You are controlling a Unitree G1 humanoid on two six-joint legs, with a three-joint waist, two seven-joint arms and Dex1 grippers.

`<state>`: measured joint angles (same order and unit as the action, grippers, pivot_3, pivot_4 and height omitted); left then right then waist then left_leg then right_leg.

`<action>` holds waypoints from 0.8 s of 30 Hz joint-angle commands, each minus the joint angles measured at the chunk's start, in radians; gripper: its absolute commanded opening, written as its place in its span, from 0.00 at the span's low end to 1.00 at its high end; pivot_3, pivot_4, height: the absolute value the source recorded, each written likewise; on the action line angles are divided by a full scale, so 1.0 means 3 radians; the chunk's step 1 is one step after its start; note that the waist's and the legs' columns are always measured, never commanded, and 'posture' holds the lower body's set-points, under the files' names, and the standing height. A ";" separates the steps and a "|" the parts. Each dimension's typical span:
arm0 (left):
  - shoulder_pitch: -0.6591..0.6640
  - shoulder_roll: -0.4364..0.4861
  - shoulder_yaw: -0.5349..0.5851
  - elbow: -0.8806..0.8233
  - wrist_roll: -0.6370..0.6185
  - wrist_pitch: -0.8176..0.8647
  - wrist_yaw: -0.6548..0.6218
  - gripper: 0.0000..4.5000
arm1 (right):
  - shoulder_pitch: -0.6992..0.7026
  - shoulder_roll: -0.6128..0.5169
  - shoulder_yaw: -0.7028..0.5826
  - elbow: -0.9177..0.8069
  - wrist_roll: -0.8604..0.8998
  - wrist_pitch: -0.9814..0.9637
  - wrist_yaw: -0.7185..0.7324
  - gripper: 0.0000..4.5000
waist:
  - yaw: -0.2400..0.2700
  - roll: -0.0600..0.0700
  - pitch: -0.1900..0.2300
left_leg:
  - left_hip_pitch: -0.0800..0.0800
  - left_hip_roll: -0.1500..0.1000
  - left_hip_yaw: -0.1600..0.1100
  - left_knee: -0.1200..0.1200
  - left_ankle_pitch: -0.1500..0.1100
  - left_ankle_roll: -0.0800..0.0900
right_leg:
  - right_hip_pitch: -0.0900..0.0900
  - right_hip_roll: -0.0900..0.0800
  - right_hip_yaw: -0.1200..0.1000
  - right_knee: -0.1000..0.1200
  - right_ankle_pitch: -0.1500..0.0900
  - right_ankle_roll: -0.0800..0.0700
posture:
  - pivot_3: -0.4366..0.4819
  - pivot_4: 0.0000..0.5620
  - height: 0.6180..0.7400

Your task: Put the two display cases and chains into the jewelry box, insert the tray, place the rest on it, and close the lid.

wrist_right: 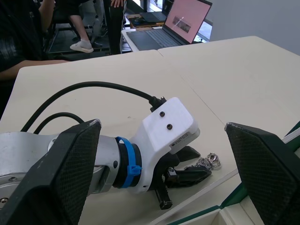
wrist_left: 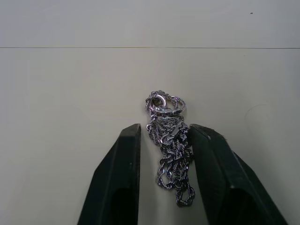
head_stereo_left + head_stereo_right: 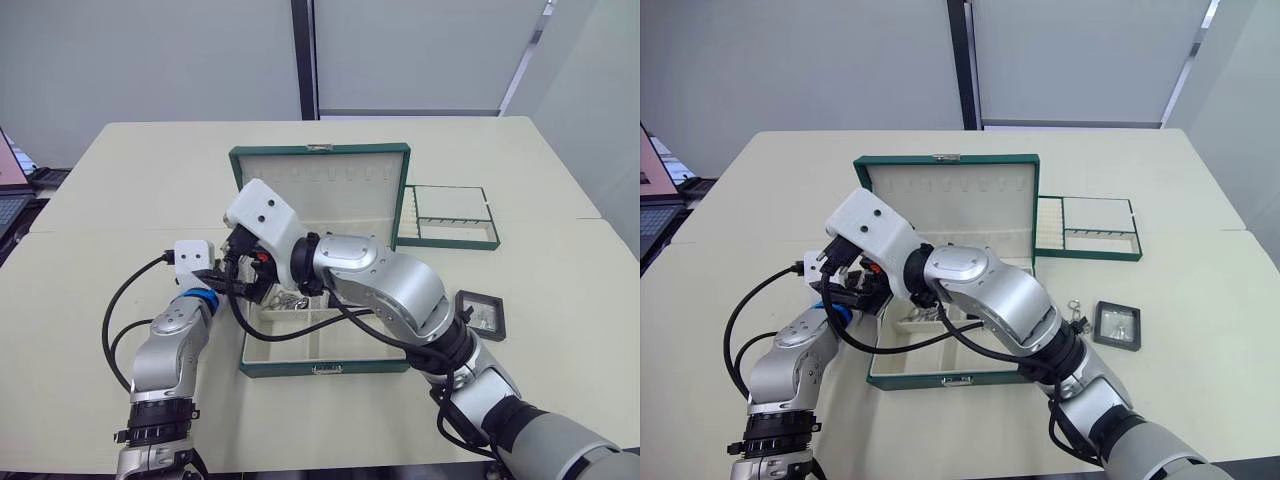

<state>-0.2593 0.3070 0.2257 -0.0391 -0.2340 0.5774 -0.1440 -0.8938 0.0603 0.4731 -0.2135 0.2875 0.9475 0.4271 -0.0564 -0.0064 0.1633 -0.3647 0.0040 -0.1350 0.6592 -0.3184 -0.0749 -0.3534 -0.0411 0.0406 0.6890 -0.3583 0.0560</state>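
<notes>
left gripper (image 2: 164, 154): on the table (image 3: 560, 190) just left of the jewelry box (image 3: 322, 368), fingers (image 2: 117, 178) set around a bunched chain (image 2: 168, 140) lying flat. Small gap on the left side only, so not clamped on it. The right wrist view has the same chain (image 1: 206, 162) at the fingertips, beside the box's green edge.
right gripper (image 1: 164, 154): wide open, nothing in it. Its two fingers (image 1: 70, 173) frame the left wrist from above. Hangs over the box's left side, pointed at the left gripper.
in the way: right forearm (image 3: 380, 285) crosses the box diagonally and hides most of the rear compartments. White right wrist housing (image 3: 262, 215) sits right above the left gripper, and a black cable (image 3: 135, 290) loops around it.
jewelry box: table centre, open, clasp facing the robot. A silvery tangle (image 3: 292, 299) shows in a rear compartment by the arm. Can't tell what else is inside.
lid (image 3: 320, 185): up, cream lining and hook row facing the camera.
tray (image 3: 447, 217): on the table just right of the lid, not in the box.
display case (image 3: 481, 314): one seen, flat on the table right of the box, near the right elbow. A small silver piece (image 3: 1077, 312) lies between it and the box.
background: open laptop (image 1: 180, 23) on another table, a seated person (image 1: 18, 37) off the table's left edge.
</notes>
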 commanded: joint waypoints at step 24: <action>-0.0011 0.0103 0.0146 0.0860 0.0046 -0.0730 -0.0171 0.00 | -0.0154 -0.0048 -0.0243 -0.0020 0.0048 -0.0151 0.0172 1.00 | -0.0007 0.0004 -0.0004 | 0.0004 -0.0044 -0.0079 -0.0004 0.0005 -0.0008 | 0.0000 -0.0030 -0.0009 0.0004 0.0000 0.0000 | 0.48 0.27 1.00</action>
<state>-0.2911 0.3274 0.2457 0.1697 -0.2295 0.3393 -0.2085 -0.9117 0.0400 0.4324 -0.1947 0.2952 0.9256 0.4658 -0.0586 -0.0053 0.1621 -0.3634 -0.0093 -0.1593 0.6576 -0.3170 -0.0774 -0.3536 -0.0500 0.0380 0.6901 -0.3583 0.0562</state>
